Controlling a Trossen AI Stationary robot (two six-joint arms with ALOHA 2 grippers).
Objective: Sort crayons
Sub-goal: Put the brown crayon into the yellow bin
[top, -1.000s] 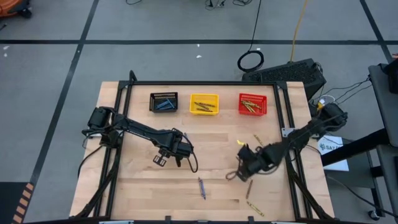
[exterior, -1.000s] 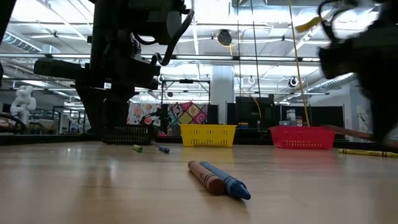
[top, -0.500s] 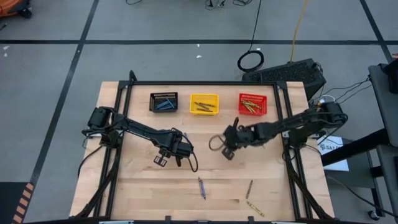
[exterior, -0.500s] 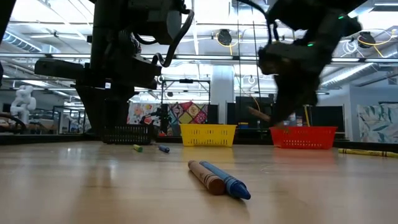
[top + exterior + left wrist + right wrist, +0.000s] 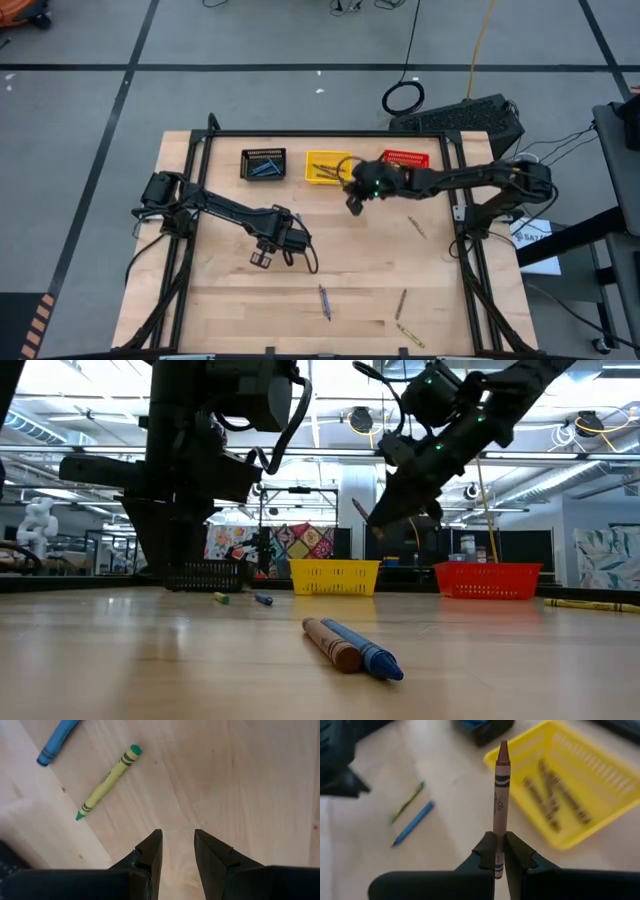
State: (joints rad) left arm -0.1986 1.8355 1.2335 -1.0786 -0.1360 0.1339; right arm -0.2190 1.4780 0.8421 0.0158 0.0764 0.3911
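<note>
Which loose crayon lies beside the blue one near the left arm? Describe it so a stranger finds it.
Start at the small black plastic bin at the table's back left, then come forward to the left gripper. Just ahead of its open jaws lies a yellow paper-wrapped crayon with green tips, unlike the all-blue crayon beside it.

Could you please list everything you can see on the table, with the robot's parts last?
Table: one, pale wood.
Black bin: one, far edge, holding blue crayons.
Yellow bin: one, far edge, middle of the row, holding brown crayons.
Red bin: one, far edge, holding yellowish crayons.
Front pair: two loose crayons, brown and blue, side by side near the front.
Middle pair: two loose crayons, green-tipped yellow and blue, by the left arm.
Right-side crayons: three loose, yellowish-brown.
Held crayon: one, brown.
Left tool: open, empty, over the table.
Right tool: shut on the held crayon, beside the yellow bin.
</note>
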